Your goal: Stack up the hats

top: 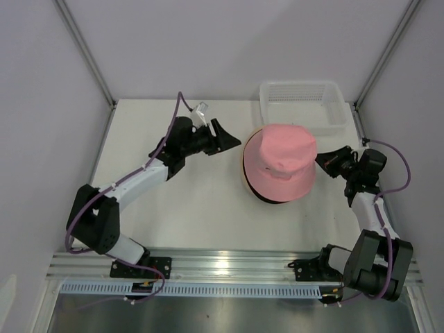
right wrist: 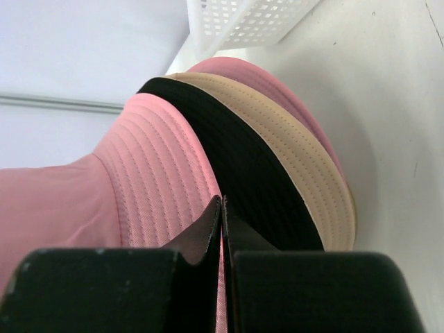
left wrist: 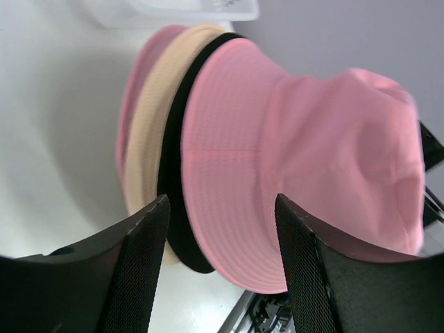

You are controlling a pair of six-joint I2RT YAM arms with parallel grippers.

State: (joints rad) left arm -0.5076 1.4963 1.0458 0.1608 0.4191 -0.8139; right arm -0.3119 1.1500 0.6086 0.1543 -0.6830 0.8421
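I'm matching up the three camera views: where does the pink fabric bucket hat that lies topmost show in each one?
Top external: pink fabric bucket hat, right of centre.
Left wrist: fills the middle and right.
Right wrist: left half, crown at the left edge.
Shared landmark: white perforated plastic basket, at the top edge of both wrist views.

The hats (top: pixel 281 163) are matt stitched cloth, the bin (top: pixel 300 84) perforated plastic.
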